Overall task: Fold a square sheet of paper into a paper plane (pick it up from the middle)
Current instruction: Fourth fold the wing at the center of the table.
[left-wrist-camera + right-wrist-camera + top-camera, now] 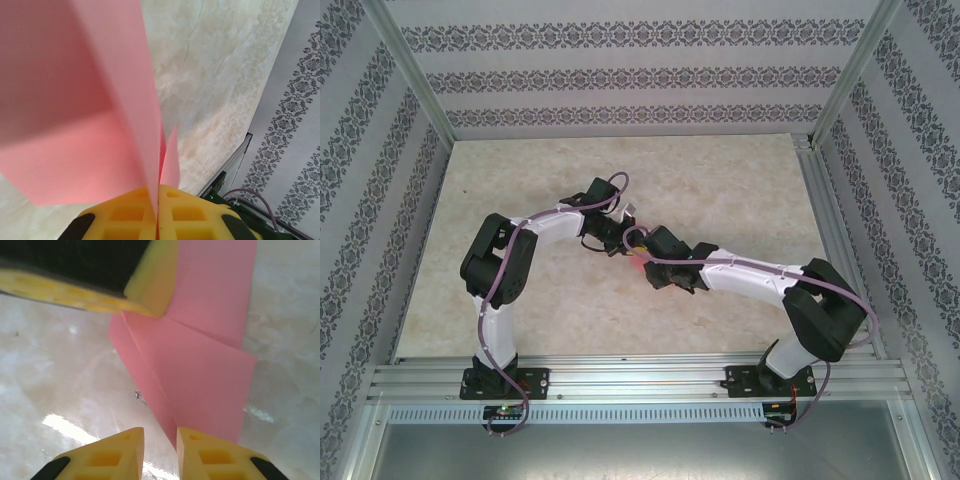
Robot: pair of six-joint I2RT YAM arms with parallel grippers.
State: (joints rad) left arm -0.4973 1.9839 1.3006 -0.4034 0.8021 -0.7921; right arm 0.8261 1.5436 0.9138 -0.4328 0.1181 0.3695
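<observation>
One sheet of paper (pixel 75 125) — folded, tight in the left gripper (pixel 157 194); right gripper (pixel 160 439) narrowly agape beside it

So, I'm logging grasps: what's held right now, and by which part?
The left gripper pinches the folded pink paper at the edge where its layers meet; the right gripper is open, holding nothing.

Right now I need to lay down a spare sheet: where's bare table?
Bare: the table's far strip by the back wall, and its right side beyond the right arm. Crowded: the middle, where left pincer and right pincer meet at the pink paper.
</observation>
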